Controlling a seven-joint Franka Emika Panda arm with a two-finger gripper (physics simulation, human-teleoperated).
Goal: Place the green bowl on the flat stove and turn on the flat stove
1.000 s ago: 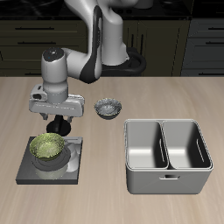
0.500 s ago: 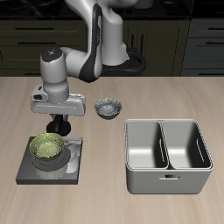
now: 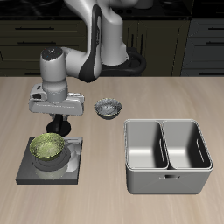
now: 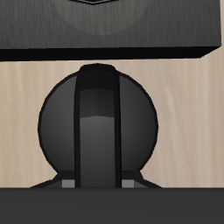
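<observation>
nearest the counter's front edge, the green bowl point(image 3: 47, 150) already sits on the flat stove point(image 3: 76, 163). at twelve o'clock from it, the tool point(image 3: 59, 128) looks clamped on the knob point(image 4: 98, 122); twist squarely, don't slip.

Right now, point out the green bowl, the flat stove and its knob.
green bowl point(image 3: 47, 149), exterior view, speckled inside.
flat stove point(image 3: 72, 166), exterior view, bare plate corner.
knob point(image 4: 98, 127), wrist view, raised middle bar.
</observation>
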